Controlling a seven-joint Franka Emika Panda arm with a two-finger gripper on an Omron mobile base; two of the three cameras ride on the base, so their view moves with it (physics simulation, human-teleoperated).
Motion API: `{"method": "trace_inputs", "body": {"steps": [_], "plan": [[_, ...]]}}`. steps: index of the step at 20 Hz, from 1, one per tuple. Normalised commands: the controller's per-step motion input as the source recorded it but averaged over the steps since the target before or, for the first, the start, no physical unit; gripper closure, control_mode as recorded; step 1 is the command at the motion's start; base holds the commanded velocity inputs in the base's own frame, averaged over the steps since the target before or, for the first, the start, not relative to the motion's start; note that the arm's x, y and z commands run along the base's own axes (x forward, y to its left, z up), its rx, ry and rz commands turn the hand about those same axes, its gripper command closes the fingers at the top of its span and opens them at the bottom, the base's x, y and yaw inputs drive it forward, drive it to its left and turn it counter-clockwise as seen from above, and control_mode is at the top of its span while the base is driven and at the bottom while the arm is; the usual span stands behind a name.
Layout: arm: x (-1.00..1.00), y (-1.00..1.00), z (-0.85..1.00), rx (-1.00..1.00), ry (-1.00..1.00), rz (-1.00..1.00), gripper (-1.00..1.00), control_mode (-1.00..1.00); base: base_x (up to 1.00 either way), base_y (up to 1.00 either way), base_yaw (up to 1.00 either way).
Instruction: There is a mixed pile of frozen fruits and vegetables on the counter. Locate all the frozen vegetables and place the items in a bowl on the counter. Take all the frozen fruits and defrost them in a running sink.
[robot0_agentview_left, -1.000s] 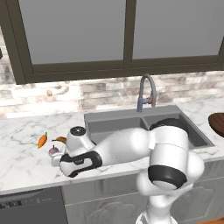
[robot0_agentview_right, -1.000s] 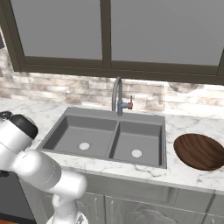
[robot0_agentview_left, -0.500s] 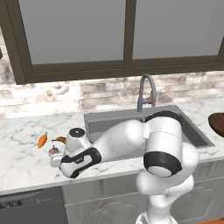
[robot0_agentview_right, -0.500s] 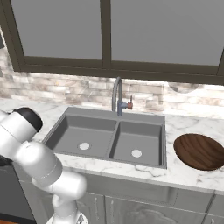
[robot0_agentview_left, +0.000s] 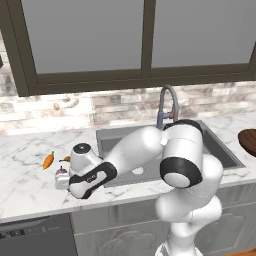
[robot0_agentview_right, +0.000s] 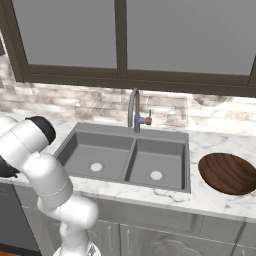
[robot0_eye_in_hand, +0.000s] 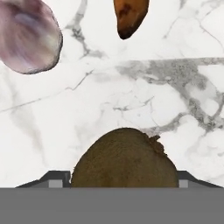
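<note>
The fingers (robot0_eye_in_hand: 124, 186) stood either side of the one brown kiwi (robot0_eye_in_hand: 124, 159) on the counter (robot0_eye_in_hand: 144, 96); whether they gripped it I cannot tell. Beyond lay one pinkish bulb (robot0_eye_in_hand: 27, 37) and one banana tip (robot0_eye_in_hand: 130, 15). One carrot (robot0_agentview_left: 48, 160) sat nearby. The wooden bowl (robot0_agentview_right: 227, 172) lay right of the sink (robot0_agentview_right: 127, 157), nothing in either.

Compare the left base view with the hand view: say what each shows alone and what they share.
Left base view alone: the orange carrot, the sink with its tap, and the edge of the bowl at far right. Hand view alone: the brown kiwi close up, sitting between the two fingers, which stand on either side of it. Both: the pinkish-white bulb, an end of the banana, and the marble counter.
</note>
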Motion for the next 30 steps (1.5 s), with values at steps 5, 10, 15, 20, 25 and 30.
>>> {"method": "trace_inputs", "body": {"steps": [5, 10, 15, 20, 25, 30], "plan": [[0.00, 0.00, -0.06, 0.00, 0.00, -0.01, 1.00, -1.00, 0.00, 0.00, 0.00], [0.00, 0.00, -0.01, 0.00, 0.00, -0.01, 1.00, -1.00, 0.00, 0.00, 0.00], [-0.14, -0.01, 0.05, 0.00, -0.06, -0.03, 1.00, -1.00, 0.00, 0.00, 0.00], [-0.32, -0.15, 0.26, 0.00, -0.14, -0.05, 1.00, -1.00, 0.00, 0.00, 0.00], [-0.36, -0.18, 0.40, 0.00, -0.18, -0.05, 1.00, -1.00, 0.00, 0.00, 0.00], [-0.25, -0.36, 0.56, 0.01, -0.09, -0.04, 1.00, -1.00, 0.00, 0.00, 0.00]]}}
